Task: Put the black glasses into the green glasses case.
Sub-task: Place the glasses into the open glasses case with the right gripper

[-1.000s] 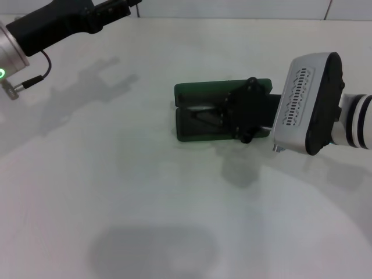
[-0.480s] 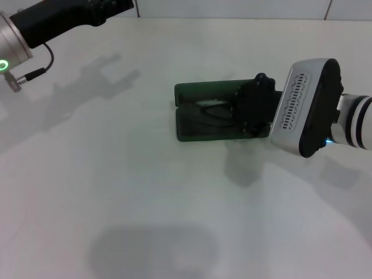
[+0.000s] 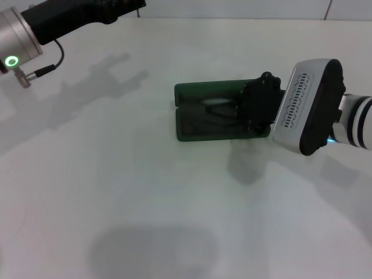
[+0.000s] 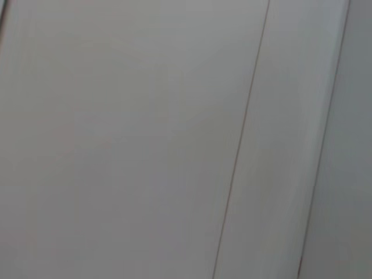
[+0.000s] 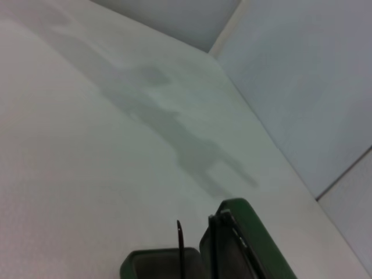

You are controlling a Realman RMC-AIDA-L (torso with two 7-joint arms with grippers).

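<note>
The green glasses case [image 3: 204, 119] is found open near the centre of the frame in the head view, laid flat on the counter [image 3: 145, 203], its lid half placed behind its tray half. The black glasses [image 3: 216, 110] are held by the right hand above the case. The right hand [image 3: 258, 107] is positioned over the case's right end, its arm entering from the right edge. The left arm is held at the upper left of the frame, well apart from the case.
</note>
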